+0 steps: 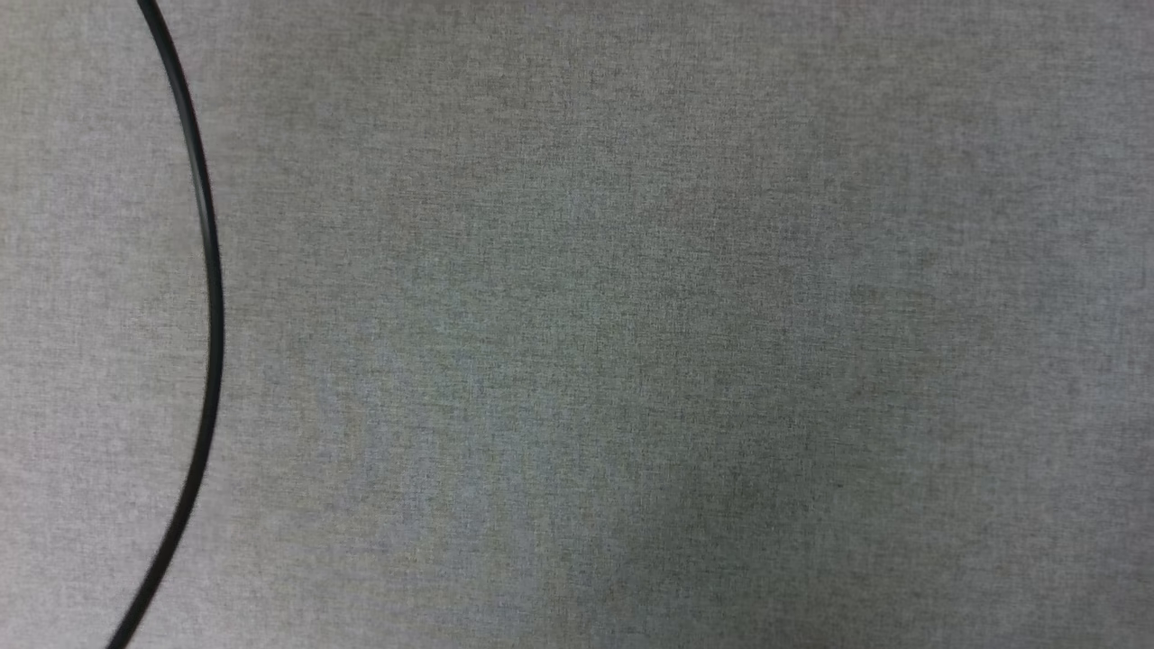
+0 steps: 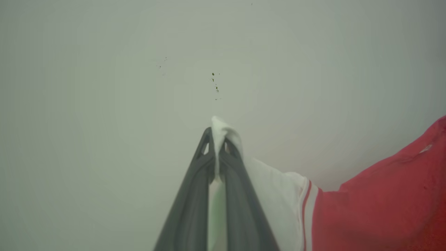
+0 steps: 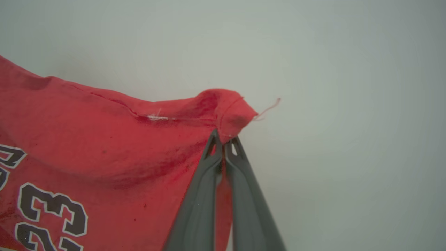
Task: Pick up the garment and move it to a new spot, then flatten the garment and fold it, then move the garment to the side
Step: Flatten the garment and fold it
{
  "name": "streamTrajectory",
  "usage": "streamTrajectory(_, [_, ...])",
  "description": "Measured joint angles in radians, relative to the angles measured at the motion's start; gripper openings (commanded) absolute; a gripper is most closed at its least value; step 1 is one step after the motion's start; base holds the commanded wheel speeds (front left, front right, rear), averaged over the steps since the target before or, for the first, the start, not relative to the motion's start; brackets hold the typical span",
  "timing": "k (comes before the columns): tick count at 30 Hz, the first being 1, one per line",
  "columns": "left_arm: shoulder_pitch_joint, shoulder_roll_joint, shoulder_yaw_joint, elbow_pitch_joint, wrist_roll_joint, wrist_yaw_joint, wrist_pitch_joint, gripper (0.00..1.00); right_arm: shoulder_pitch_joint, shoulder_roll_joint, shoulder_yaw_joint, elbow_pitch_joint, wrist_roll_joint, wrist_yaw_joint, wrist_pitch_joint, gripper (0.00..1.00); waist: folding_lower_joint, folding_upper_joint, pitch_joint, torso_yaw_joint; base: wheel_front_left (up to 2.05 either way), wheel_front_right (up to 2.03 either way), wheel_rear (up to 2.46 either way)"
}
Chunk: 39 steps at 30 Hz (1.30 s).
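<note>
**Head view.** A grey woven surface [image 1: 631,315] is being shown across the frame. A thin black cable [image 1: 212,297] is being carried over it in a long curve down the left side, from the top edge to the bottom edge.

**Wrist views.** A plain pale background [image 2: 87,104] is being seen behind both tools; whether it is a wall or a tabletop cannot be told.

The garment [image 3: 87,139] is being held at two points, one by each arm. In the right wrist view its red body is being spread from the fingertips toward the left and lower left. Black, white-edged numerals [image 3: 52,209] are being displayed near the lower left corner, cut off by the frame.

In the left wrist view the red body is being seen at the lower right. It is joined to a white sleeve [image 2: 275,195] by red-and-white striped trim [image 2: 308,205].

- **Left gripper** [image 2: 217,139]: the two dark fingers are being pressed together on a fold of the white sleeve, and a tuft of cloth is being pushed out above the tips.
- **Right gripper** [image 3: 223,139]: the fingers are being pressed together on a red hemmed corner of the garment, with red cloth showing between them lower down.

**Minor details.**

- A short run of white stitching [image 3: 156,118] is being shown along the red seam.
- A loose thread [image 3: 268,109] is being trailed from the pinched corner.
- A few dark specks [image 2: 214,82] are being seen on the pale background above the left fingertips.
</note>
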Motion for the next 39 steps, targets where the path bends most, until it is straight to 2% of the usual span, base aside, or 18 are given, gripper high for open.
streamTrajectory(8, [0.193,0.009,-0.012,-0.014,-0.052,-0.003,-0.021,0.0,0.139,-0.02,0.09,0.031,0.093,0.0,-0.063,0.0,0.0,0.0,-0.003,0.007,0.0,0.0,0.0])
streamTrajectory(14, [0.411,0.024,0.004,-0.13,-0.062,0.003,-0.023,0.0,0.285,-0.04,0.139,0.009,0.164,0.0,-0.1,0.0,-0.0001,0.0001,-0.039,0.011,0.0,0.0,0.0])
streamTrajectory(21, [0.753,0.039,0.017,-0.3,-0.066,0.048,-0.025,0.0,0.504,-0.09,0.185,-0.056,0.235,0.0,-0.128,0.0,-0.0002,0.0001,-0.122,0.008,0.0,0.0,0.0])
streamTrajectory(28, [1.089,0.061,0.033,-0.439,-0.136,0.1,-0.012,0.0,0.752,-0.142,0.214,-0.124,0.307,0.0,-0.133,0.0,-0.0004,0.0,-0.227,0.006,0.0,0.0,0.0])
streamTrajectory(34, [1.348,0.067,0.034,-0.516,-0.18,0.144,0.005,0.0,0.983,-0.154,0.227,-0.169,0.344,0.0,-0.132,0.0,-0.0005,0.0001,-0.316,0.003,0.0,0.0,0.0])
streamTrajectory(39, [1.522,0.069,0.031,-0.539,-0.239,0.15,0.023,0.0,1.159,-0.17,0.206,-0.199,0.376,0.0,-0.13,0.0,-0.0005,0.0001,-0.387,0.006,0.0,0.0,0.0])
